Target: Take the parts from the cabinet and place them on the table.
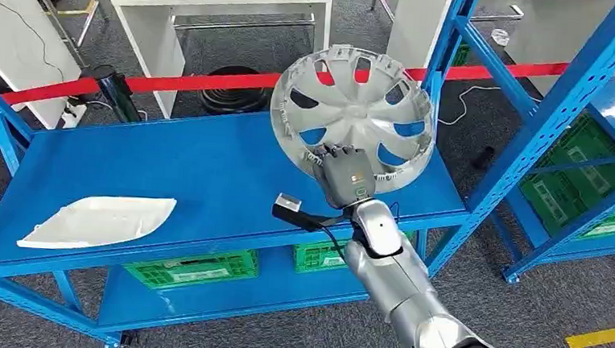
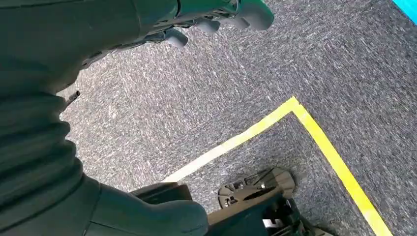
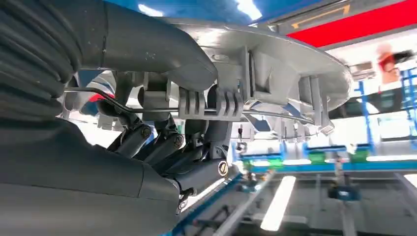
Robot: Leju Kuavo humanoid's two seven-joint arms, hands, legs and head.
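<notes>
The right robot hand [image 1: 343, 170] grips the lower rim of a silver wheel cover [image 1: 355, 112], holding it tilted above the right end of the blue shelf [image 1: 208, 168], thumb on one face and dark fingers [image 3: 162, 142] on the other. A white curved panel [image 1: 100, 221] lies flat at the shelf's left end, well apart. The left robot hand [image 2: 216, 14] hangs over grey carpet [image 2: 246, 73], fingers curled, holding nothing.

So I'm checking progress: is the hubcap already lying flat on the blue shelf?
No, the right hand grips the hubcap by its rim and holds it tilted up above the blue shelf.
</notes>
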